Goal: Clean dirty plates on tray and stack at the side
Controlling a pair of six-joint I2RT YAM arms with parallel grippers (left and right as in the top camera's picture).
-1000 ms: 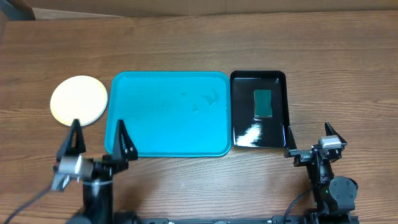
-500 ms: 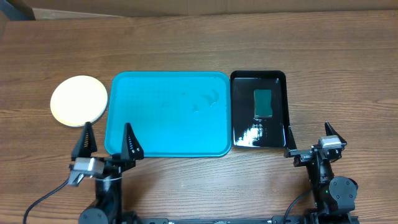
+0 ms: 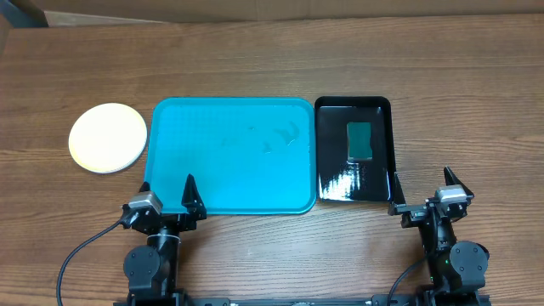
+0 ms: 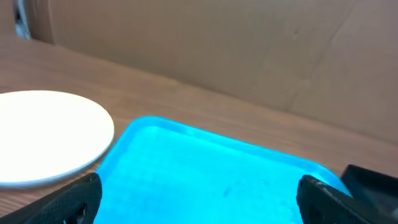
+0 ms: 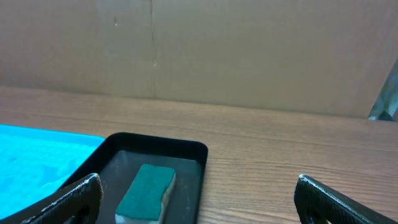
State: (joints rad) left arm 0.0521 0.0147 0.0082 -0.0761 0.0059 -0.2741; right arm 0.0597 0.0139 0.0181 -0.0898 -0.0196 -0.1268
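Sponge in black tray, beside turquoise tray

Brown wood-grain table. Three things directly on top, in row across middle. Left: round white plate, pale yellowish edge at lower side, number stacked unclear, just beside blue tray. Centre: blue tray, large, lying flat. Right: black tray, smaller, glossy, long side against blue tray's right rim.
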